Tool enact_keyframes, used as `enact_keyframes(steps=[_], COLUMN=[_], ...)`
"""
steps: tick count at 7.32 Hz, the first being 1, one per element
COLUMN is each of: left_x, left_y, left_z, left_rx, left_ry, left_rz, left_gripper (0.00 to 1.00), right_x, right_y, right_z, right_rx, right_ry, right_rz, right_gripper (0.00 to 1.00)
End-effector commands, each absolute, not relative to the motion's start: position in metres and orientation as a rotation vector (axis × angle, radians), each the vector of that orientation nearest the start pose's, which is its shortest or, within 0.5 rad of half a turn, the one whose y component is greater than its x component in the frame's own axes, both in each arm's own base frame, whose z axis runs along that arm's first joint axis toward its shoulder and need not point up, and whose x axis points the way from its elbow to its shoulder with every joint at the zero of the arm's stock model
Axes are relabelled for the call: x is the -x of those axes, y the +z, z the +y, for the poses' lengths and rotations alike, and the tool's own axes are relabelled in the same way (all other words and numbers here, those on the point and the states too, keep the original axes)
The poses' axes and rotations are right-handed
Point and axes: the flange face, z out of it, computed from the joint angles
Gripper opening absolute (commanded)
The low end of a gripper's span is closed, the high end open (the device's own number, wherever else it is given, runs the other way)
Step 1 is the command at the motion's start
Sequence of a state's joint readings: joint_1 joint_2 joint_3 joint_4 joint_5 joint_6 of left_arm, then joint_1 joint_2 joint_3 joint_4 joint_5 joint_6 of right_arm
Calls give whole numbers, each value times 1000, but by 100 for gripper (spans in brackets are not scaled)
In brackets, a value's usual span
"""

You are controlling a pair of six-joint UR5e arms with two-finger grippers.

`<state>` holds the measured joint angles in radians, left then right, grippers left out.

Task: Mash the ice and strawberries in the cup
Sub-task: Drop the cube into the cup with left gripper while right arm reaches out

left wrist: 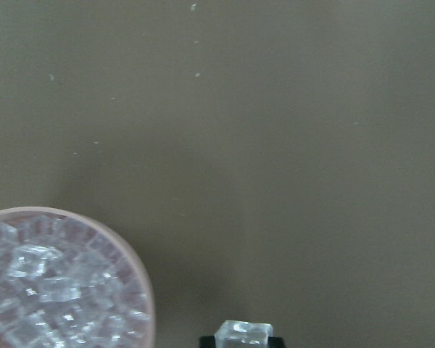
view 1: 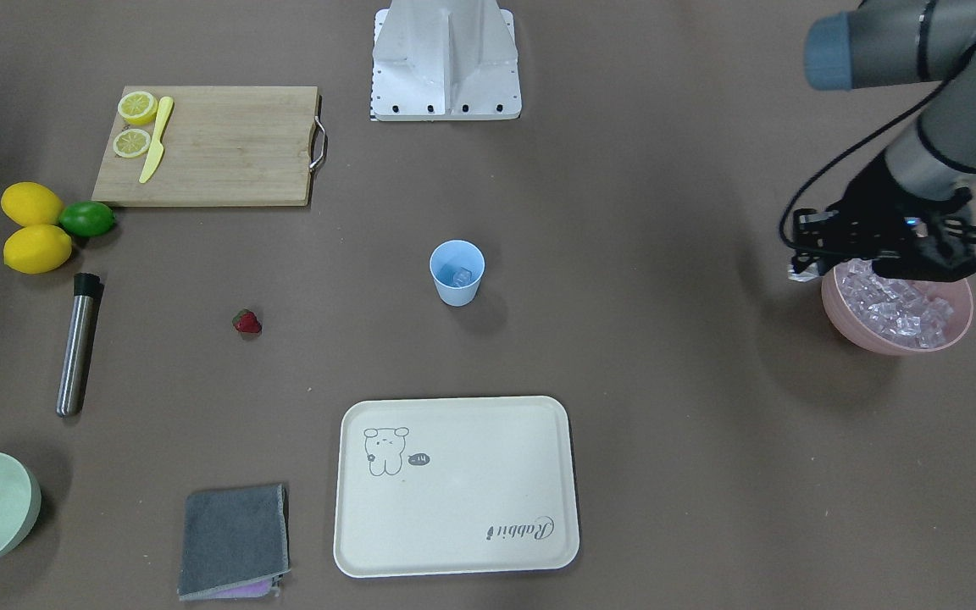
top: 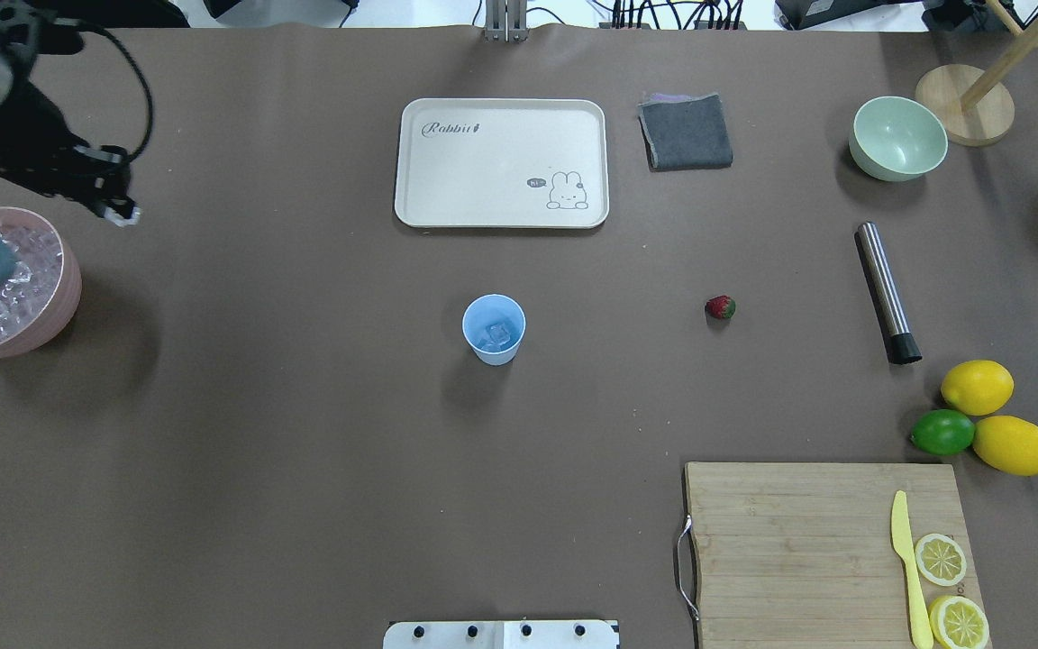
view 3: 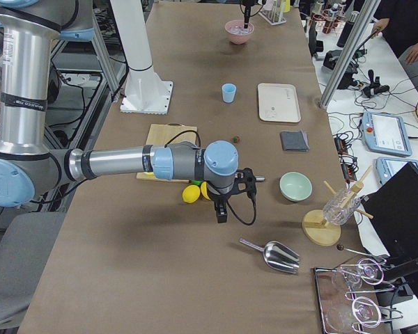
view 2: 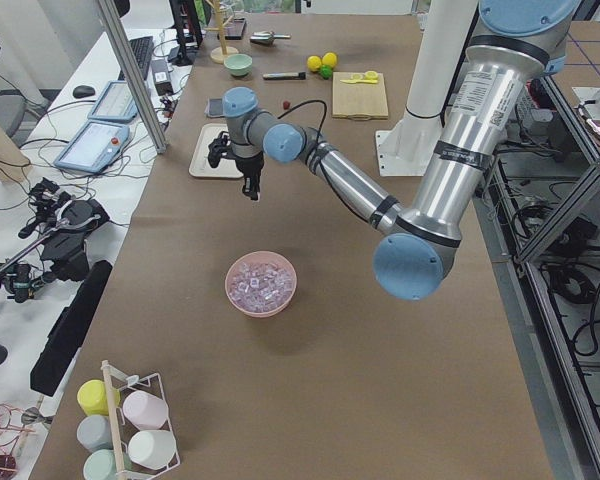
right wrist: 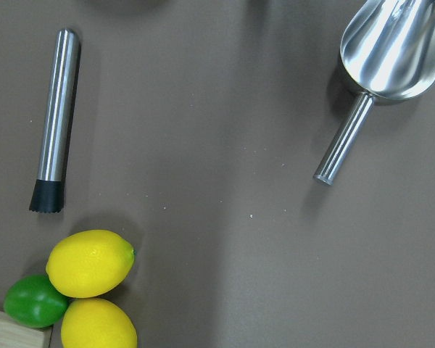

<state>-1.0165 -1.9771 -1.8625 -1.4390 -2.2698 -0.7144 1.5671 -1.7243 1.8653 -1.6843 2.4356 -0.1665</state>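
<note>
Left hand [top: 120, 214] pinched one ice cube [left wrist: 243, 333] above the desk [view 1: 666, 424] near the pink bowl [view 1: 852, 332] of ice [view 1: 895, 307], cup [view 1: 457, 290] stood mid-desk with ice inside, strawberry [view 1: 246, 322] lay well apart, tray [view 1: 454, 542] read "Rabbit", right hand [view 3: 221, 209] was empty, though whether open or shut could not be told.

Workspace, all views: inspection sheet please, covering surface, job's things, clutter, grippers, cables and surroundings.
Surface: brown table cover, few pale specks.
Job's things: cup upright mid-table, ice inside; strawberry on the table, apart from it; pink bowl full of ice.
Clutter: muddler, tray, cloth, green bowl, lemons, lime, cutting board, scoop.
Grippers: left gripper shut on ice cube, raised beside the pink bowl; right gripper empty, open or shut cannot tell.
Cables: black cable loops off the left wrist.
Surroundings: operator desks with tablets; person partly seen.
</note>
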Motion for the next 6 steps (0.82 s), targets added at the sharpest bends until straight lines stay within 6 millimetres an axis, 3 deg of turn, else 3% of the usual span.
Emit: enact_keyframes(steps=[1,2,3,5,6], left_x=[-381,-424,-452,-508,-522], left_y=[209,185,163,147,141], left_z=[-514,-505,-500,-492,-494], left_rx=[-10,2,23,18,7], left_ry=[-15,-39,-64,-88,-93], left_rz=[898,902,921,933,958], left_gripper=[0,0,0,0,0], right_x=[-50,-42,-31,-9,3], right_y=[574,561,545,522,508], right_z=[-440,-454,-468,-483,-489], right_rx=[-122,-137,-137,-157,-172], right_ry=[-195,-213,-200,-249,-278], right_rz=[-858,-858,-861,-868,-878], right_gripper=[100,100,100,100,100])
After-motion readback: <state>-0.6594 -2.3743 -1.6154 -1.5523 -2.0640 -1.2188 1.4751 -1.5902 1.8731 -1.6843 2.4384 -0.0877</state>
